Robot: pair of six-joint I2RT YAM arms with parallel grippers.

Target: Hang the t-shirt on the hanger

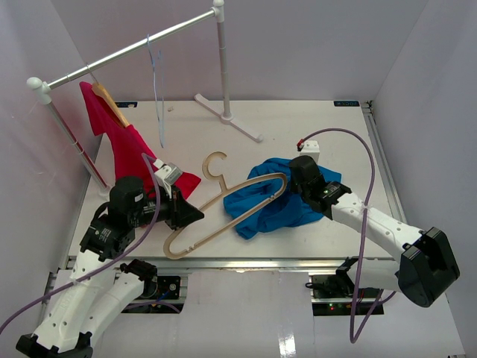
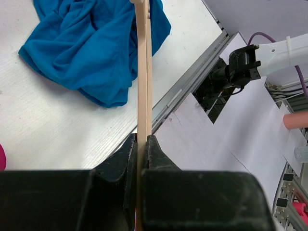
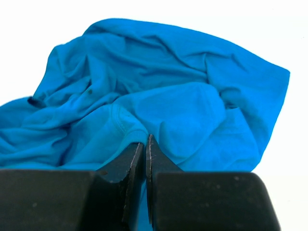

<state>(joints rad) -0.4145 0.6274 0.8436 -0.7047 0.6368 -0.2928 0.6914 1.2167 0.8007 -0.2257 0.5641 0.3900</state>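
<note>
The bright blue t-shirt (image 1: pixel 261 212) lies crumpled on the white table right of centre. The tan wooden hanger (image 1: pixel 253 179) slants from lower left to upper right, and its right end rests over the shirt. My left gripper (image 1: pixel 195 215) is shut on the hanger's lower left end. In the left wrist view the wood (image 2: pixel 143 72) runs straight out from between the closed jaws (image 2: pixel 143 139) toward the t-shirt (image 2: pixel 91 48). My right gripper (image 1: pixel 287 190) is at the shirt's upper right. In the right wrist view it (image 3: pixel 145 139) is shut on the ribbed collar edge of the t-shirt (image 3: pixel 168 72).
A white clothes rail (image 1: pixel 141 45) stands at the back left. It carries a magenta-red shirt (image 1: pixel 123 145) on its own wooden hanger and a thin pale-blue wire hanger (image 1: pixel 156 89). The rail's foot (image 1: pixel 231 119) lies at back centre. The table's front edge (image 1: pixel 246 262) is fairly close to my left gripper.
</note>
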